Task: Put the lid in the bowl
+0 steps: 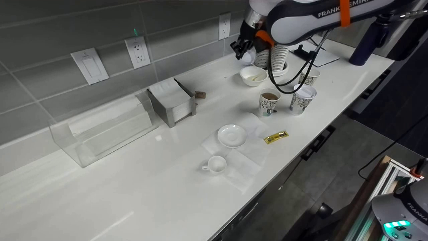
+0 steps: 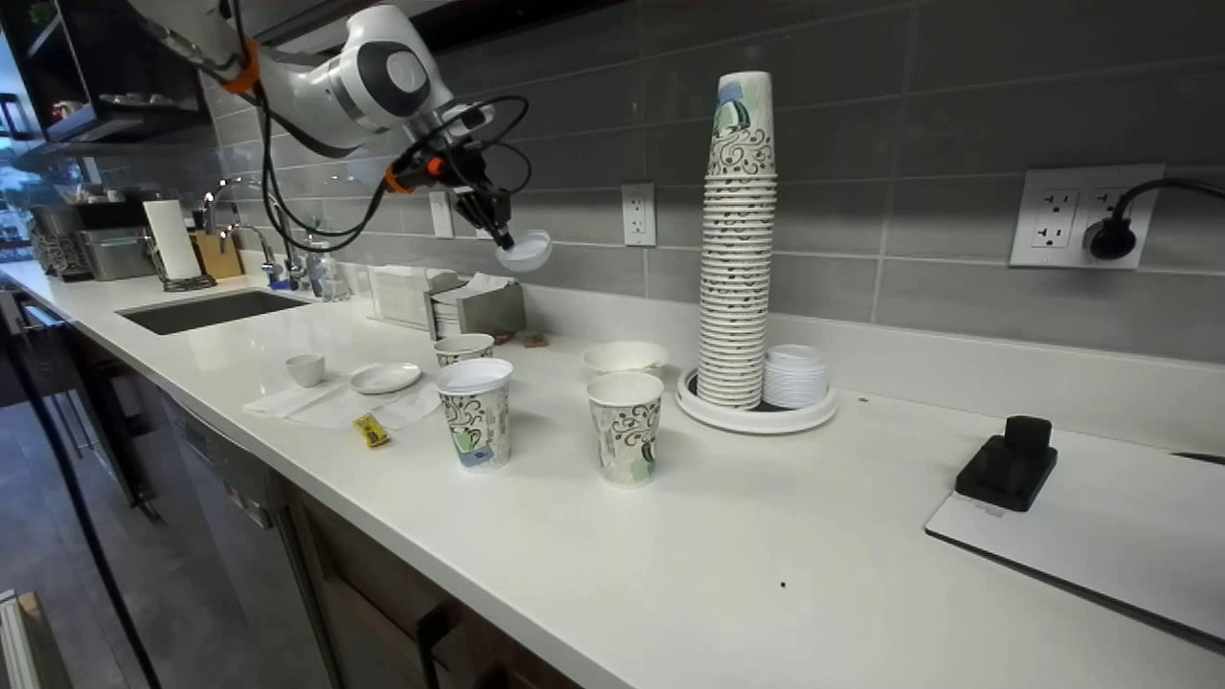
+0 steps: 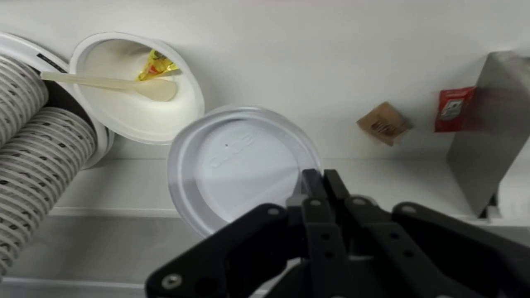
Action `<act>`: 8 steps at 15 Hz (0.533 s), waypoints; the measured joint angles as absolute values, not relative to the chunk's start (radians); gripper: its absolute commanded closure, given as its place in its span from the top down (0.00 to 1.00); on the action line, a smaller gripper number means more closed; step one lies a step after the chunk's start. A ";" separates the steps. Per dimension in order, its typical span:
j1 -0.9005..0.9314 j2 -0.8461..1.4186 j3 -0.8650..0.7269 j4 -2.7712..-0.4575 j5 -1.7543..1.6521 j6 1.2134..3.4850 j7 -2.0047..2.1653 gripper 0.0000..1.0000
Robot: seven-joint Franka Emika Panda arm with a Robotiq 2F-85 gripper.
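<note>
My gripper [image 3: 319, 176] is shut on the rim of the pale, slightly translucent lid [image 3: 244, 165], which hangs to one side of the fingertips in the wrist view. In an exterior view the gripper [image 2: 504, 237] holds the lid [image 2: 526, 252] tilted, well above the counter; the gripper [image 1: 239, 53] and lid [image 1: 248, 58] also show in an exterior view [image 1: 248, 58]. The white bowl [image 3: 120, 109] stands on the counter and holds a pale spoon and a yellow wrapper. It also shows in both exterior views [image 1: 247, 81] [image 2: 624, 357]. In the wrist view the lid overlaps the bowl's edge.
Tall stacked paper cups [image 2: 737, 277] and stacked lids [image 2: 796, 375] stand on a round tray [image 2: 756, 421] beside the bowl. Paper cups [image 1: 267, 105] [image 1: 301, 100] stand nearby. A napkin holder [image 1: 172, 112], saucer [image 1: 232, 135] and small cup [image 1: 216, 164] are farther along. The wall is close behind.
</note>
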State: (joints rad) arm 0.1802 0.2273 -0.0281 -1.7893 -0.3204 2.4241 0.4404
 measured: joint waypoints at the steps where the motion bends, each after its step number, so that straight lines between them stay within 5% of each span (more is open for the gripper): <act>1: 0.166 0.237 -0.046 -1.790 -0.333 2.463 0.457 0.01; 8: 0.135 0.292 -0.110 -1.786 -0.367 2.569 0.501 0.01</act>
State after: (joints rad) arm 0.1354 0.2917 -0.1104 -1.7860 -0.3672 2.5685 0.5013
